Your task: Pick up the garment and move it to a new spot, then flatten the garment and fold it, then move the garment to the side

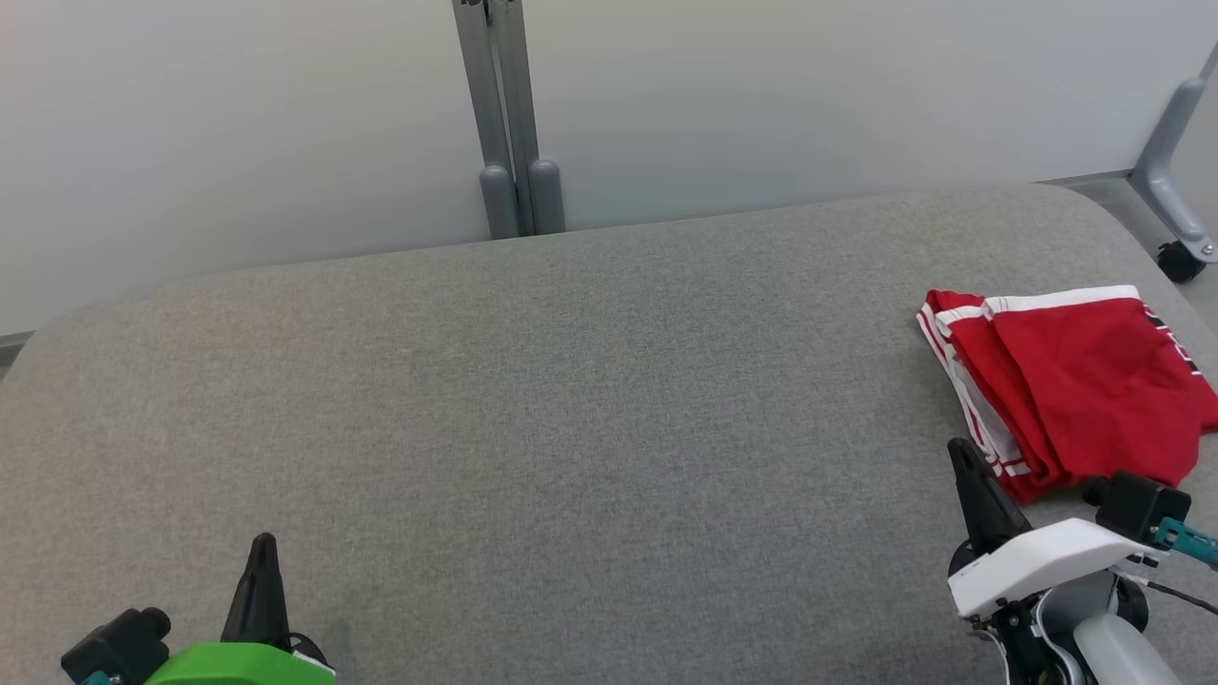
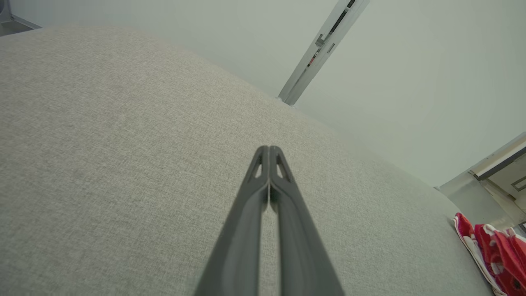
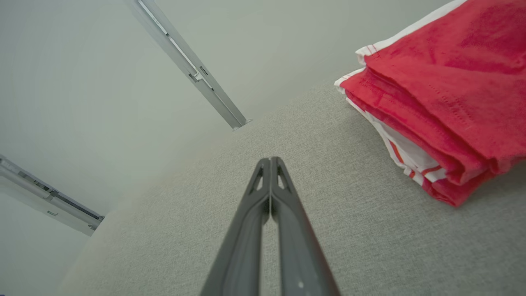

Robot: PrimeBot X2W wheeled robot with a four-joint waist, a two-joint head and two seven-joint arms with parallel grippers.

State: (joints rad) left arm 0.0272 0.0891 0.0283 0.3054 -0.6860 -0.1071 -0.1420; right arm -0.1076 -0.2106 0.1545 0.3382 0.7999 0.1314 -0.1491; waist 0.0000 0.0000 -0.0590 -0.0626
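Folded red garment with white striped trim [image 1: 1075,381] lying at right edge of grey fabric-covered bench [image 1: 571,428], left pincer [image 1: 264,542] pressed together, empty, at near left, right pincer [image 1: 957,447] pressed together, empty, just beside garment, not touching.

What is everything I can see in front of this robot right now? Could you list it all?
garment: one, red with white trim, folded, right side of the padded surface
padded surface: one, grey fabric, across the foreground
wall: one, pale grey, behind the surface
metal post: one, grey, against the wall
wheeled leg: one, grey with black caster, far right
left gripper: one, dark, shut and empty, lower left
right gripper: one, dark, shut and empty, lower right, beside the garment, apart from it
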